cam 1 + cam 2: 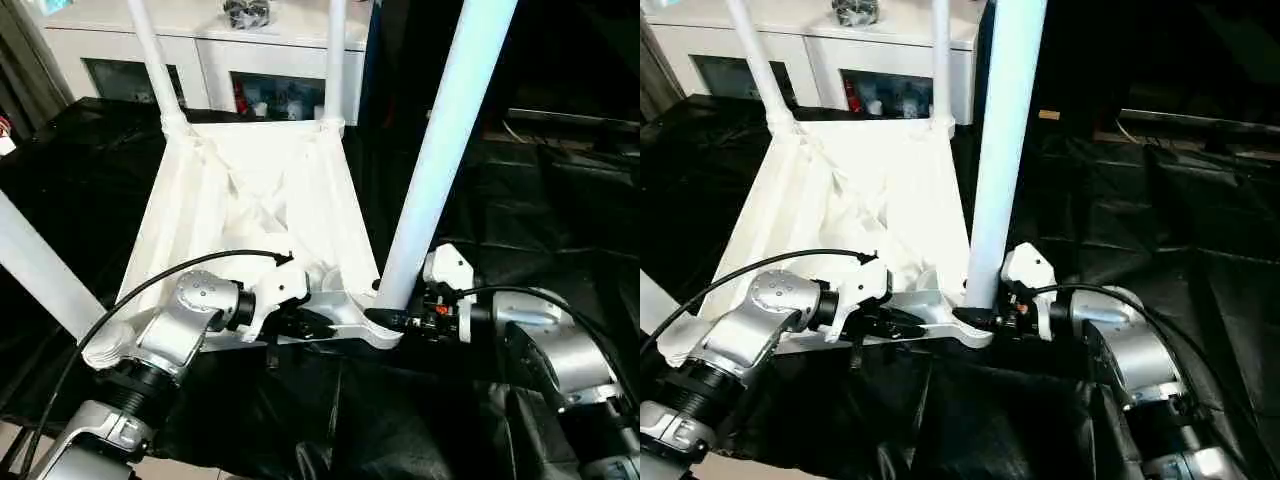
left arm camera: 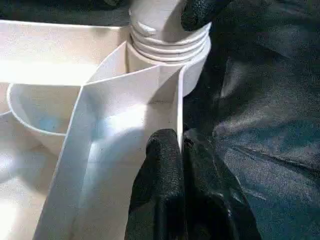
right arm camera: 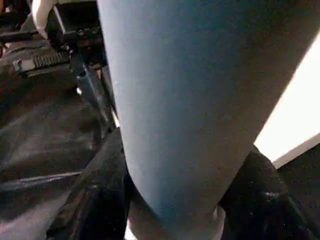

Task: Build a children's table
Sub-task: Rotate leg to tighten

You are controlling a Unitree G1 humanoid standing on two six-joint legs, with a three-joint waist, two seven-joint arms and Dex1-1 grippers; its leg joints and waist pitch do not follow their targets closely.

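The white plastic rectangular tabletop (image 1: 255,215) lies upside down on the large black-covered work table (image 1: 520,210), its ribbed underside facing up. Four long white tubular legs stand in its rounded corner sockets: the far-left leg (image 1: 152,55) and the far-right leg (image 1: 335,55) rise at the far corners, the near-left leg (image 1: 40,270) leans out toward the left edge, and the near-right leg (image 1: 450,130) rises steeply from the near-right corner socket (image 1: 380,325), tilted a little to the right. The left gripper (image 1: 305,322) reaches in from the left along the near edge of the tabletop; its two black fingers (image 2: 165,185) are pressed together on the thin white rim wall just beside that socket (the wrist view shows the wall pinched between them). The right gripper (image 1: 395,318) comes in from the right at the base of the near-right leg, and its black fingers (image 3: 95,195) sit on either side of the tube, against its surface just above the ringed collar where it enters the socket. Black cables loop from both silver forearms. Beyond the work table stands a white sideboard cabinet (image 1: 250,50) with glass-fronted doors, and a small dark object rests on its top.
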